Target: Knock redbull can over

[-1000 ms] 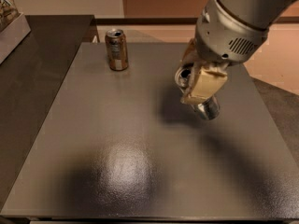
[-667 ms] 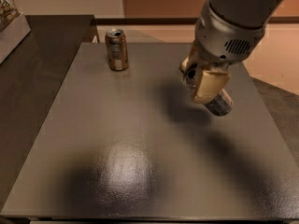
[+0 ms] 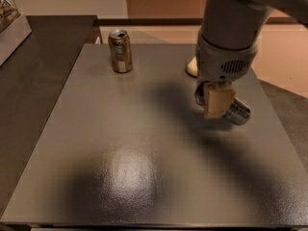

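The redbull can [image 3: 237, 112], slim and silver-grey, is held sideways above the grey table [image 3: 144, 143] at the right, its round end facing front-right. My gripper [image 3: 217, 104] hangs from the big grey arm and is closed on the can's left end, holding it up. A brown can with a white band [image 3: 120, 50] stands upright at the far left of the table, well away from the gripper.
A pale rounded object [image 3: 192, 67] peeks out behind the arm near the table's far edge. A dark counter with a light box [image 3: 10, 28] runs along the left. Beige floor lies beyond the table at the back right.
The arm has shifted right and a little nearer. The silver can has moved right with it and is still held above the table in the gripper.
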You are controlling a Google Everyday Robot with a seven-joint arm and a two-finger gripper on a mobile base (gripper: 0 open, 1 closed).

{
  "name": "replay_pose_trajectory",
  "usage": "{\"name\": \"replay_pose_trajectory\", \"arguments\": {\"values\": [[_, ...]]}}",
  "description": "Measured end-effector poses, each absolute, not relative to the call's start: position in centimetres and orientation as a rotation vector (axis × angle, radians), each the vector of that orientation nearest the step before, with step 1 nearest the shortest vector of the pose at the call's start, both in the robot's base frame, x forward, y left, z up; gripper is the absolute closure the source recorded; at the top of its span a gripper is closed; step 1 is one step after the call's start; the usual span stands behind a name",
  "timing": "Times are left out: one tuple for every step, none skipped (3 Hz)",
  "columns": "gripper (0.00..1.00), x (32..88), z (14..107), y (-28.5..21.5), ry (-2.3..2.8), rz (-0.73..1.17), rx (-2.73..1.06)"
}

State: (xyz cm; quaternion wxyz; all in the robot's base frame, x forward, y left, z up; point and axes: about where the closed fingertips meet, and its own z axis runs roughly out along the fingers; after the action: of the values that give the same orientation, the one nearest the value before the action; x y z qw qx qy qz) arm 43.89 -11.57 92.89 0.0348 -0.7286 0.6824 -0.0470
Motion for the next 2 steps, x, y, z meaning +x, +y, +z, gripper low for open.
{"name": "replay_pose_trajectory", "arguments": {"values": [[0.82, 43.5, 91.0, -11.4, 2.090, -0.156, -2.321], [0.59, 43.0, 89.4, -10.9, 2.062, -0.193, -2.403]]}}
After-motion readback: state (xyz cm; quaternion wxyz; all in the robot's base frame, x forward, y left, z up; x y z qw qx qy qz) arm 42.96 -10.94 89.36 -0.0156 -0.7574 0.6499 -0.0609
